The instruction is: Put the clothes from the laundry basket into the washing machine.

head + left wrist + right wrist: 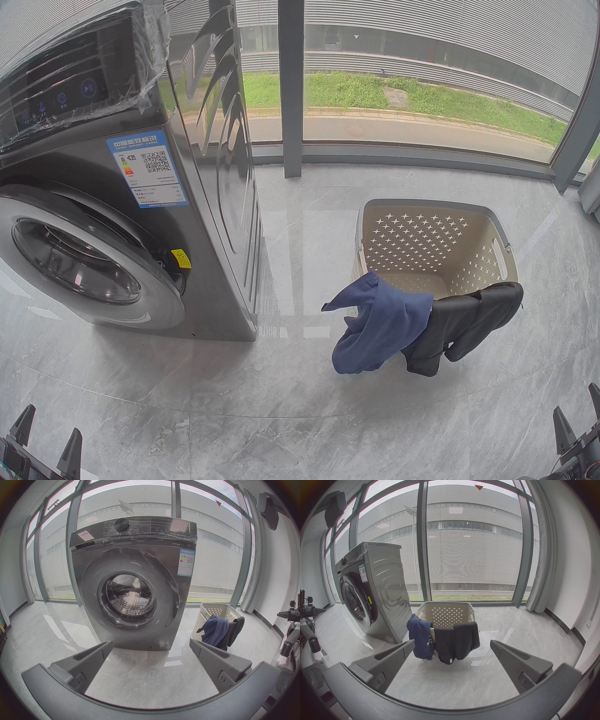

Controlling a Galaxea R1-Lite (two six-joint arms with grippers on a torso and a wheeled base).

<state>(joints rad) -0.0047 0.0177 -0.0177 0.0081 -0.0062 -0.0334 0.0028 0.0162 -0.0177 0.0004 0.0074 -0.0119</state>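
Clothes are found draped over the near rim of the laundry basket (437, 209), right of centre in the head view: a blue garment (381, 325) and, touching it on its right, a black garment (465, 325). Both are hung half outside, down toward the floor (281, 400). The washing machine (206, 250) is seen at the left of the frame, well apart from the basket, and its round door (75, 262) stands ajar. The left gripper (50, 431) is parked in the lower left corner and the right gripper (575, 406) in the lower right, fingers spread on both, nothing held.

From the left wrist view, the left gripper (151, 644) is spread wide and pointed at the washing machine (134, 558), which is faced head-on. The laundry basket (218, 606) is seen beside the machine, the blue garment (215, 630) and black garment (236, 630) over its edge.

From the right wrist view, the right gripper (451, 644) is also spread, empty, and lined up with the laundry basket (447, 605). The blue garment (420, 639) and black garment (459, 639) are hung side by side, and the washing machine (387, 586) is seen side-on by the window (475, 542).
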